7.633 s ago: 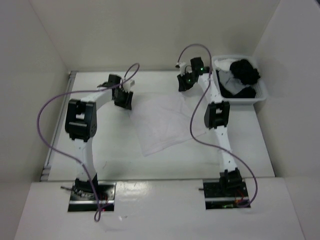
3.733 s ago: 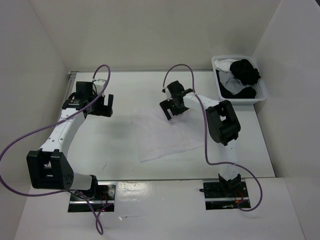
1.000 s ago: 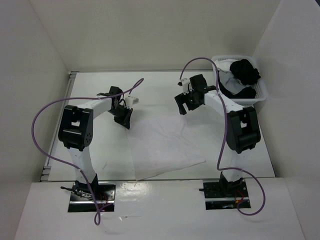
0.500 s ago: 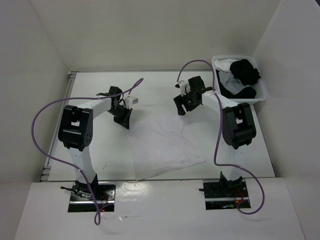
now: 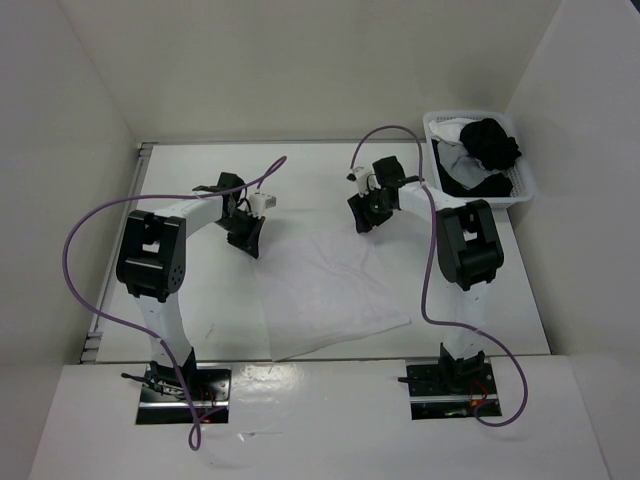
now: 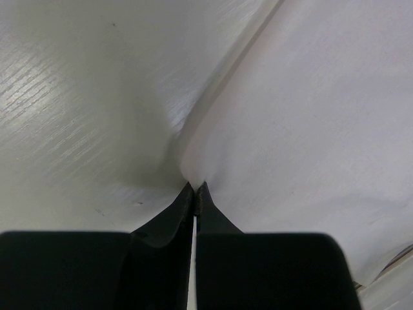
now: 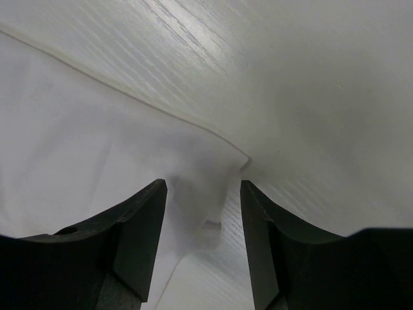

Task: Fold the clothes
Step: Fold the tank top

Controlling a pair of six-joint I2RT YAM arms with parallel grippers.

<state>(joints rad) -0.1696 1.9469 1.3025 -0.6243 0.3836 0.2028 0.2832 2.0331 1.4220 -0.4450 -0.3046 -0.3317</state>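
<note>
The clothes (image 5: 330, 290) are one thin white garment spread flat on the table between the arms. My left gripper (image 5: 246, 240) stands at its far left corner. In the left wrist view the gripper (image 6: 195, 187) is shut on that corner, and the cloth (image 6: 310, 129) rises in a pinched ridge from the tips. My right gripper (image 5: 362, 222) is at the far right corner. In the right wrist view it (image 7: 203, 188) is open, with the garment's corner (image 7: 206, 168) lying between the two fingers (image 7: 139, 226), which do not touch it.
A white lattice basket (image 5: 527, 186) holding dark and white clothes (image 5: 490, 142) stands at the back right corner. White walls close in the table at the left, back and right. Purple cables loop over both arms.
My right gripper has moved onto the garment's far right corner. The left arm has moved too, and is at the far left corner.
</note>
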